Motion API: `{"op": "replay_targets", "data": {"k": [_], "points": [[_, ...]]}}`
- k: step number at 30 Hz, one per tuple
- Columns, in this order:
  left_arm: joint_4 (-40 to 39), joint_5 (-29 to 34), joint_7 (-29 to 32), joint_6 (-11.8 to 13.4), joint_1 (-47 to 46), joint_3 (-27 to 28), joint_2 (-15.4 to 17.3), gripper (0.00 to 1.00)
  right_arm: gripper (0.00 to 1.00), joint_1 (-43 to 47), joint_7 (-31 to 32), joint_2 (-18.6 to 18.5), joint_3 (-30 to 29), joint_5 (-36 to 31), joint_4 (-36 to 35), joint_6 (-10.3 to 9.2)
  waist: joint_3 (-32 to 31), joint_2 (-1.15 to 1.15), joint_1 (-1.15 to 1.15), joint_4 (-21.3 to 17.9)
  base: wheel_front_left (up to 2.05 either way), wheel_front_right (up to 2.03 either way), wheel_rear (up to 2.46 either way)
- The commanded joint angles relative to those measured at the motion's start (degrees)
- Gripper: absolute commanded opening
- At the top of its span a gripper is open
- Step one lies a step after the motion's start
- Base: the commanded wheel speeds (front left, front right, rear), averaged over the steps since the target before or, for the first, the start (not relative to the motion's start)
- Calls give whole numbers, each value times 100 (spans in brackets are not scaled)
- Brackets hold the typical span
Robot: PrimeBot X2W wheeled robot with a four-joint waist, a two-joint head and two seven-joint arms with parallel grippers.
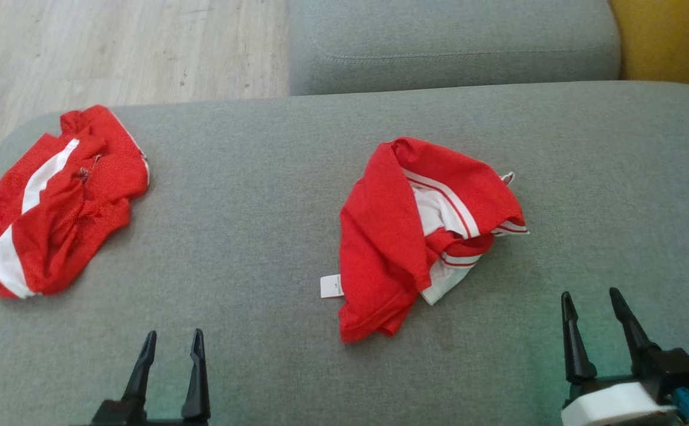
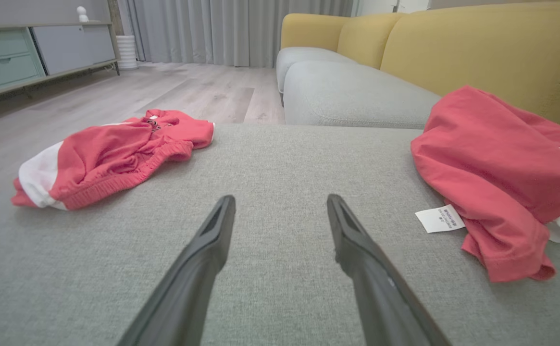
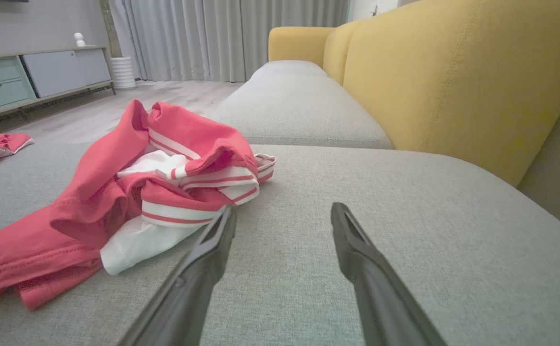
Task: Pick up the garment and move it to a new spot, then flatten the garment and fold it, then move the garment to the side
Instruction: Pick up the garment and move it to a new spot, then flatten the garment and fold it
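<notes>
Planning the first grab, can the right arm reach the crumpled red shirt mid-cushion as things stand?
Probably yes: the right gripper is open and empty, the red shirt lies just ahead to its left, and only bare grey cushion separates them.

A white tag (image 2: pixel 440 218) lying at the edge of the shirt (image 2: pixel 496 163) carried a few lines of small dark print, too blurred to read. No text was legible.

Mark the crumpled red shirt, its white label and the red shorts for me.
red shirt (image 1: pixel 379 248), head view, plain red panel.
white label (image 1: pixel 332 286), head view, middle of the tag.
red shorts (image 1: pixel 84 207), head view, red fabric beside the white stripe.
</notes>
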Motion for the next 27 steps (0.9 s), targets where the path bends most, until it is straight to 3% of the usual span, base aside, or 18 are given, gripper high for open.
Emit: {"op": "replay_targets", "data": {"k": [1,13,27], "points": [[-161,58,-69,-37,-124,262,-37,100,100,-124,-62,-36,143,76,-149,44,-38,0,1,-44,0,0,0],[-124,347,-70,-377,-5,719,-254,100,100,-122,-62,-34,259,210,-108,44,-132,0,1,-177,0,0,0],[-117,535,-70,-540,-13,1014,-386,100,100,-166,-62,-34,321,245,-103,44,-175,0,1,-289,0,0,0]]}}
